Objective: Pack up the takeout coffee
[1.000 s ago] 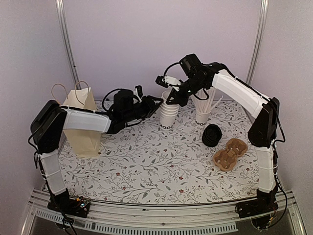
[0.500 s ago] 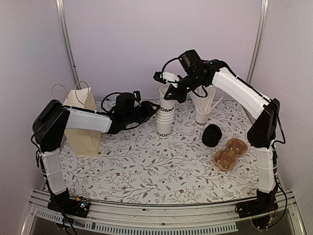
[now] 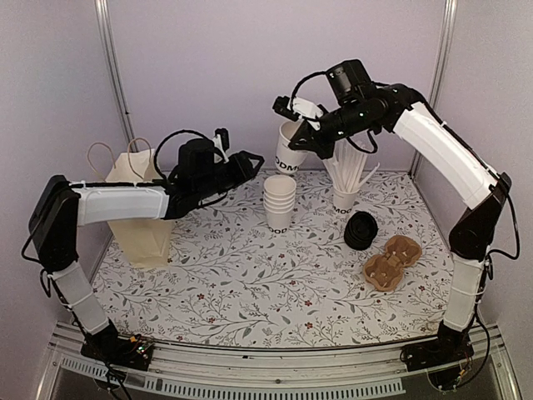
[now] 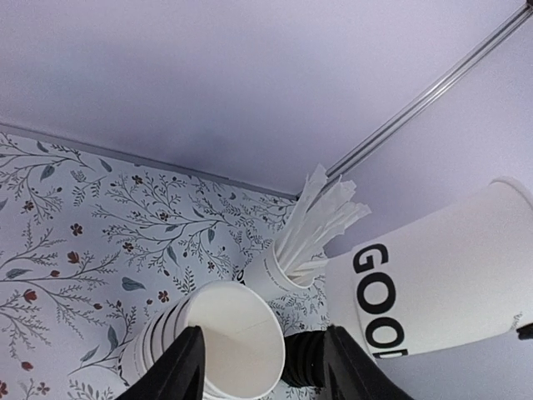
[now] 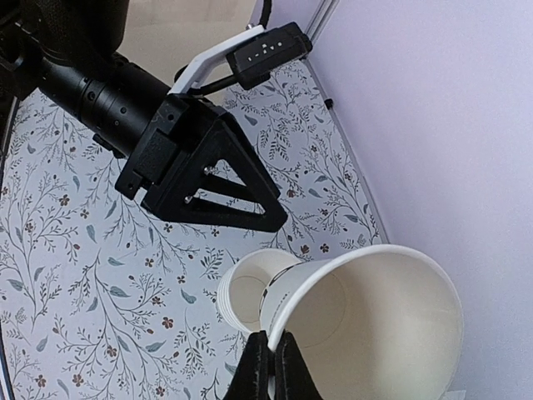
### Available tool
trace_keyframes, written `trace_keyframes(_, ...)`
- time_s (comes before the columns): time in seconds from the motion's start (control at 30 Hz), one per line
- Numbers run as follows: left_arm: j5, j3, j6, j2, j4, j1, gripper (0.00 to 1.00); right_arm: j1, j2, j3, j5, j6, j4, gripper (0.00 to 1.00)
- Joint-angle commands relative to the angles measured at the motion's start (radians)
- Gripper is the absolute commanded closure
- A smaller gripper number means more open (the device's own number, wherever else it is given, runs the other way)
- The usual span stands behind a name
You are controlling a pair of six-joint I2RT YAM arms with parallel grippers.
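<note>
My right gripper (image 3: 306, 140) (image 5: 271, 365) is shut on the rim of a white takeout coffee cup (image 3: 290, 155) (image 5: 379, 325) with black lettering and no lid. It holds the cup tilted in the air above the back of the table. This cup also shows at the right of the left wrist view (image 4: 433, 283). Below it a stack of the same cups (image 3: 280, 204) (image 4: 225, 333) (image 5: 247, 298) stands on the table. My left gripper (image 3: 252, 161) (image 4: 266, 371) hovers open just up and left of the stack, touching nothing.
A cup of white straws (image 3: 346, 197) (image 4: 287, 271) stands at the back right. In front of it are a pile of black lids (image 3: 361, 231) (image 4: 305, 362) and a brown cardboard carrier (image 3: 391, 261). A cream paper bag (image 3: 137, 208) stands at the left.
The right gripper has pulled the top cup off the stack and raised it up and to the right. The left gripper has let go of the stack, opened and risen.
</note>
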Motion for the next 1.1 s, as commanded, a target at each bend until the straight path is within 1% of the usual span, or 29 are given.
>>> trace_keyframes(0.0,-0.108,-0.051,0.135,-0.081,-0.077,-0.051,0.51,0.009,-0.087,-0.077,-0.009,-0.012,-0.013,1.00)
trace_keyframes(0.1,-0.151,-0.059,0.228,-0.093,-0.150,-0.124,0.63,0.009,-0.147,-0.186,-0.052,-0.012,-0.013,1.00)
trace_keyframes(0.2,-0.171,-0.070,0.248,-0.075,-0.214,-0.191,0.73,0.009,-0.262,-0.360,-0.130,-0.018,-0.003,1.00)
trace_keyframes(0.27,-0.157,-0.114,0.216,-0.060,-0.187,-0.208,0.83,0.009,-0.344,-0.497,-0.145,-0.037,0.018,1.00)
trace_keyframes(0.37,-0.118,-0.167,0.179,-0.019,-0.126,-0.211,1.00,0.009,-0.455,-0.718,-0.120,-0.067,0.080,1.00)
trace_keyframes(0.5,-0.062,-0.191,0.143,0.061,-0.030,-0.211,1.00,0.002,-0.536,-0.863,-0.146,-0.103,0.082,1.00)
trace_keyframes(0.6,-0.031,-0.162,0.125,0.138,0.010,-0.211,1.00,-0.014,-0.561,-0.915,-0.155,-0.113,0.108,1.00)
trace_keyframes(0.7,-0.047,-0.132,0.109,0.199,0.033,-0.208,1.00,-0.025,-0.547,-0.914,-0.173,-0.102,0.110,1.00)
trace_keyframes(0.8,-0.077,-0.092,0.072,0.250,0.008,-0.193,1.00,-0.028,-0.537,-0.910,-0.192,-0.101,0.108,1.00)
trace_keyframes(0.9,-0.110,-0.082,0.032,0.283,0.018,-0.180,1.00,-0.028,-0.534,-0.896,-0.204,-0.098,0.095,1.00)
trace_keyframes(1.07,-0.084,-0.071,-0.045,0.344,0.062,-0.144,1.00,-0.028,-0.543,-0.908,-0.200,-0.099,0.094,1.00)
